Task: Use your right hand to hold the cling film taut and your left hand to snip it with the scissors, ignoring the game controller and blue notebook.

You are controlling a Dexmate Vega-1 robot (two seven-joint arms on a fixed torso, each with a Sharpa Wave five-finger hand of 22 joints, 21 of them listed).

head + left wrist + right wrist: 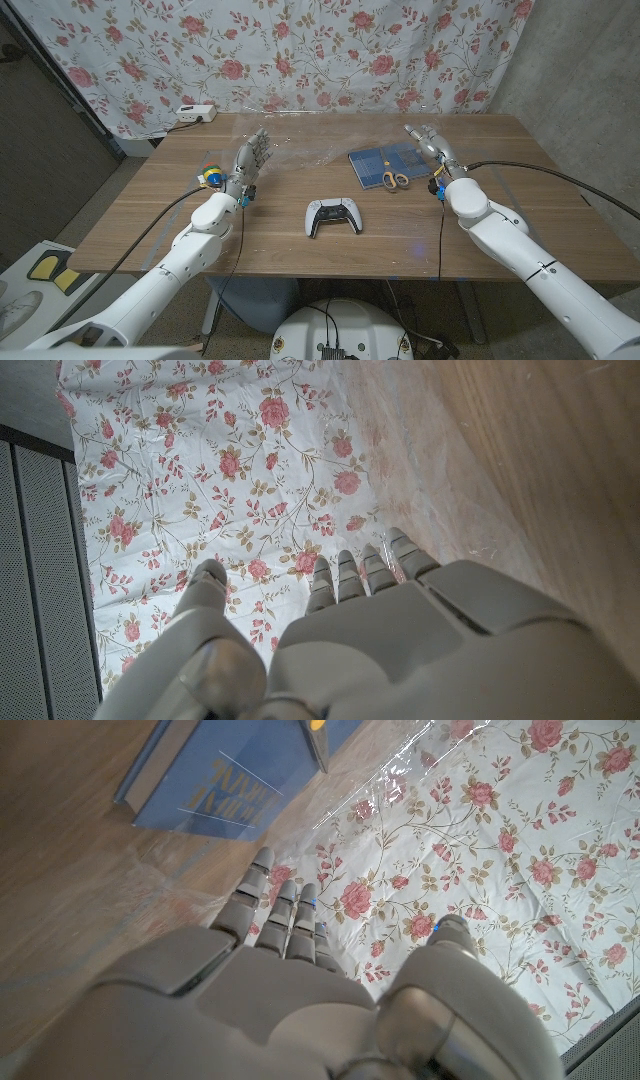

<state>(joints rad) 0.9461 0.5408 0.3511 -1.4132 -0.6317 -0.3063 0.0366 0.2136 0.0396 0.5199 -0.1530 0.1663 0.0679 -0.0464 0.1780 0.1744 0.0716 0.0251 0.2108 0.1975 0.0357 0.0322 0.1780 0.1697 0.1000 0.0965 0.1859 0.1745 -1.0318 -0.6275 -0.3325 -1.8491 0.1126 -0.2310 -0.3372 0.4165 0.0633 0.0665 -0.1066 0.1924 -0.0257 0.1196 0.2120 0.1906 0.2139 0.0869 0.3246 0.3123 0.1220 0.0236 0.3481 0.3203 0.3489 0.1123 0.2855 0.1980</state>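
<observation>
My left hand (250, 160) empty, fingers apart | my right hand (428, 142) empty, beside notebook (385, 162) | scissors (393, 179) on notebook | cling film (320, 140) between hands | controller (334, 217) nearer me

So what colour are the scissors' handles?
Orange, on the scissors lying on the blue notebook; head view shows it best.

head overhead, wrists close, floral curtain (300, 50) shared

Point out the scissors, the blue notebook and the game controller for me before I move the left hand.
scissors (392, 179), head view, on the blades just above the orange handles.
blue notebook (372, 162), head view, on the bare left part of its cover.
game controller (333, 216), head view, on the white body's middle.
</observation>
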